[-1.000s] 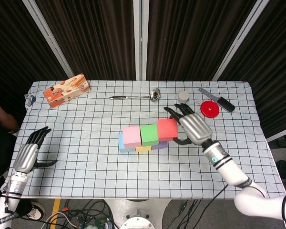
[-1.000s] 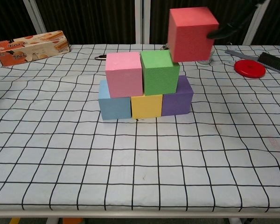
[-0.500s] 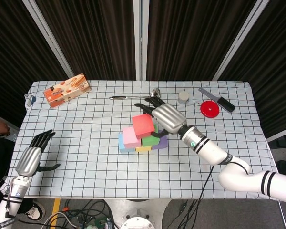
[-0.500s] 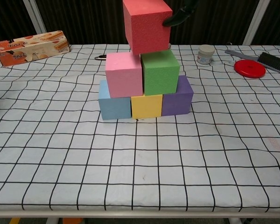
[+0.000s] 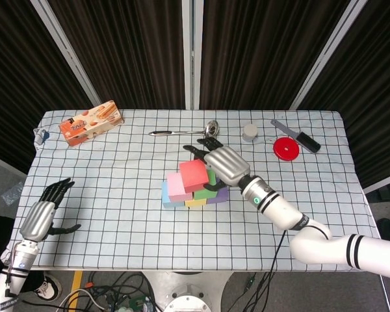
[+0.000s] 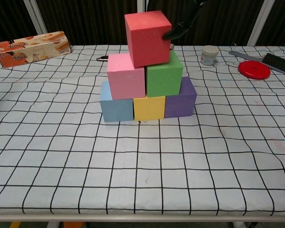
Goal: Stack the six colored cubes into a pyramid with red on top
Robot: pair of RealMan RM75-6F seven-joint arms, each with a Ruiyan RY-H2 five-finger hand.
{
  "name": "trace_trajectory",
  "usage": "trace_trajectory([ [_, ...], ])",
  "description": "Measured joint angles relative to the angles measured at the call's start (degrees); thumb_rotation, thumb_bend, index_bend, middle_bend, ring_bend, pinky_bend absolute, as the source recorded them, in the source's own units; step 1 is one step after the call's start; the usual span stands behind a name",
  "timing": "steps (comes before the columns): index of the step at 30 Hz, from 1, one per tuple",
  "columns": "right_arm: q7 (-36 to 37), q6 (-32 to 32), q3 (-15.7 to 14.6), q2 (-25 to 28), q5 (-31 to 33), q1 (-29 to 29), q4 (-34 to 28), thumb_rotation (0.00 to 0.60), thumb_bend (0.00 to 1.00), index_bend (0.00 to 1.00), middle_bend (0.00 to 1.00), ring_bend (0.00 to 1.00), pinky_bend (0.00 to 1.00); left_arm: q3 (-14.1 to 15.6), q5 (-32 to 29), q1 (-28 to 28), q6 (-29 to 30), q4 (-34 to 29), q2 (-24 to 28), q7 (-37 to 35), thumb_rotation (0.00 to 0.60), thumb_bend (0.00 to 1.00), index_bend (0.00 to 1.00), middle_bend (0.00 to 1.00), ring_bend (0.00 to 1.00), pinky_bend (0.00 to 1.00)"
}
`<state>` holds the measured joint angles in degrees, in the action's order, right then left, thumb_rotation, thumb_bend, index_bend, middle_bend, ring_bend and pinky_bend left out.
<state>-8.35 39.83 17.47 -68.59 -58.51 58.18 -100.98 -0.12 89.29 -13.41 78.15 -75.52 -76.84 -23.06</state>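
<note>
Nearly there — five cubes are placed and the sixth is at the top.
Table (image 5: 117, 214): checked cloth, the stack at its centre.
Right hand (image 5: 222, 164): at 3 o'clock of the top cube, fingers wrapped round the red cube, holding it.
Left hand (image 5: 42, 211): at 9 o'clock near the table edge, fingers spread, holding nothing.
Base row: blue cube (image 6: 116, 102), yellow cube (image 6: 149, 108), purple cube (image 6: 183, 99), touching side by side.
Middle row: pink cube (image 6: 126, 76), green cube (image 6: 164, 75).
Red cube (image 6: 147, 38): matte foam, slightly tilted, over the pink–green seam; whether it rests fully, I cannot tell.
Left: release.
</note>
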Motion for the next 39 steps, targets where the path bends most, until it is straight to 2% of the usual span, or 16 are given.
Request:
trace_trajectory([
  [21,-1.58,2.40,-1.68,-0.52,3.36,1.90,-0.80,0.600,0.31,0.00,0.45,0.00,0.00,-0.67,-0.92,-1.23,-2.13,1.96,-0.86,-1.20,0.600,0.00,0.08,0.03,0.00,0.04],
  [39,-5.10,5.08,-2.86,-0.60,8.64,3.24,-3.26,0.600,0.30,0.00,0.45,0.01,0.00,-0.58,-1.06,-0.88,-0.66,3.64,-1.88,-0.09,0.600,0.00,0.08,0.03,0.00,0.04],
])
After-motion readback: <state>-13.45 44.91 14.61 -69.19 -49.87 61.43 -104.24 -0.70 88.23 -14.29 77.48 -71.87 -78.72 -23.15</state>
